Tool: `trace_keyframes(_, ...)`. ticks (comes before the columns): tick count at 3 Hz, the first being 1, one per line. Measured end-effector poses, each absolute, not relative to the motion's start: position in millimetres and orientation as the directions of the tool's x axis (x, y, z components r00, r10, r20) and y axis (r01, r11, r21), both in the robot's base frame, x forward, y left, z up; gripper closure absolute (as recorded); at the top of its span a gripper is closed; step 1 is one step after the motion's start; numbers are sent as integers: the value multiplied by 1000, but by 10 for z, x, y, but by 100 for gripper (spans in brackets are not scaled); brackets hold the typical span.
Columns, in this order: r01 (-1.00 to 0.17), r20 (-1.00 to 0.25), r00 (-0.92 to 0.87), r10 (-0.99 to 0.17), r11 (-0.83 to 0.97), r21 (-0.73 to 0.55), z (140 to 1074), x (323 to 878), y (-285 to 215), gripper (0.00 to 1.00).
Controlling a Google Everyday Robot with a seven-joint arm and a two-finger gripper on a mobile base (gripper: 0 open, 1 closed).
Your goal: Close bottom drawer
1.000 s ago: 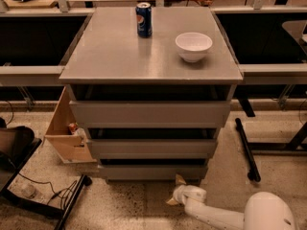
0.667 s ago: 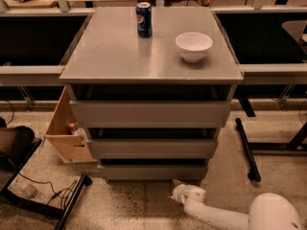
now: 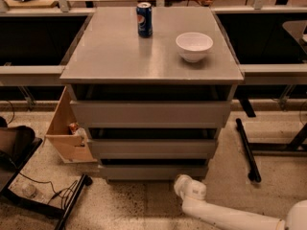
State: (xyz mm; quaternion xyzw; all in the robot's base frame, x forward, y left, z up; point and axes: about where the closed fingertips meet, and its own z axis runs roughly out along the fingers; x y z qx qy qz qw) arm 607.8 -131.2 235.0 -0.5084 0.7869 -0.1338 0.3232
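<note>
The grey cabinet [image 3: 120, 56] stands in the middle of the camera view with three drawers. The bottom drawer [image 3: 153, 171] is the lowest one, with a plain flat grey front and no handle. A thin dark gap shows above its front, and its inside is hidden. My gripper [image 3: 183, 182] is low above the floor, right at the lower right part of the bottom drawer's front. Whether it touches the front I cannot tell. My white arm [image 3: 225, 217] reaches in from the bottom right corner.
A blue soda can [image 3: 144, 19] and a white bowl [image 3: 194, 46] sit on the cabinet top. A wooden box [image 3: 67, 133] leans at the cabinet's left side. A black bag [image 3: 14, 145] and cables lie at the left. A black stand leg [image 3: 247, 150] lies on the floor at the right.
My gripper has moved up, closer to the bottom drawer's front. The drawers, can and bowl have not visibly moved.
</note>
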Motion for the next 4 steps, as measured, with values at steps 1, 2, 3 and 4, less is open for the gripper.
trace_keyframes(1,-676,-290,-176,-941,330,-659,3572,6048,-749,100)
trace_keyframes(2,-664,-188,-109,-976,212,-717,4271,5913,-265,100)
trace_keyframes(3,-618,-107,-129,-986,164,-769,4918,5752,-107,100)
trace_keyframes(4,-512,-46,-216,-975,153,-845,5630,5391,-193,100)
